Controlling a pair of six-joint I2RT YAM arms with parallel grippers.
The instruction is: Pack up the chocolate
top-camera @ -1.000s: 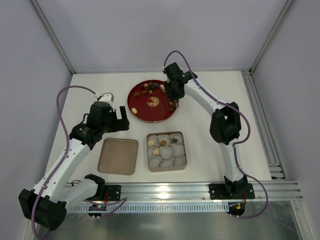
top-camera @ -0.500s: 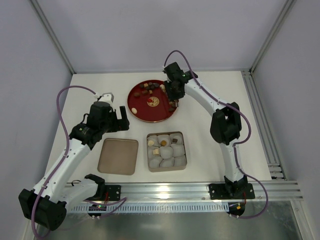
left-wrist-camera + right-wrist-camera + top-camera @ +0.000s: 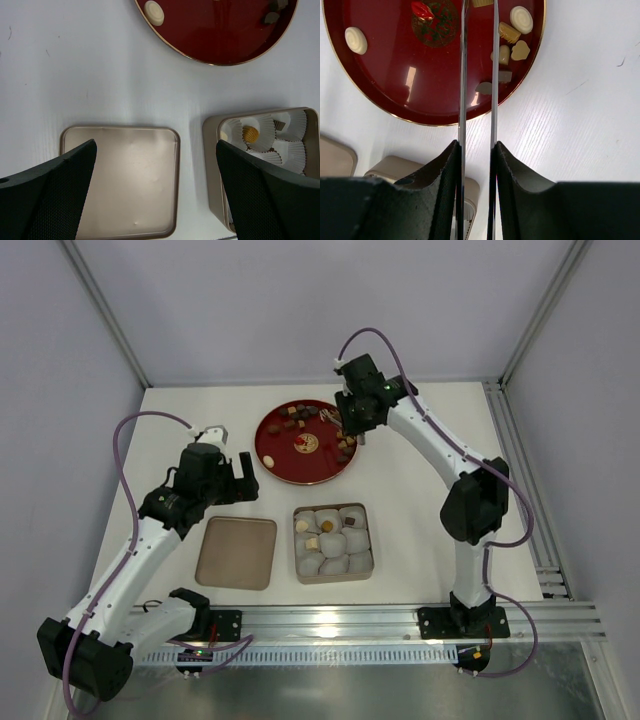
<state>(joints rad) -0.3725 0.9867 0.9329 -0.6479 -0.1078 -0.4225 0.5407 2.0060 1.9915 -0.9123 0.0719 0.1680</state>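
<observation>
My left gripper (image 3: 156, 147) spread wide near the tabletop's left edge, right gripper (image 3: 478, 15) blades nearly together over the red plate (image 3: 395, 75), I can't tell whether anything is clamped, chocolate (image 3: 521, 19) along the plate's rim.

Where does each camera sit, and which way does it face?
Top: above and behind the bases, looking down at the table; both arms show.
Left wrist: above the lid, facing down; the open left pincer fills the bottom corners.
Right wrist: above the plate's near rim, facing down; the right pincer rises from the bottom.
Shared: both wrist views catch plate and tin.
</observation>
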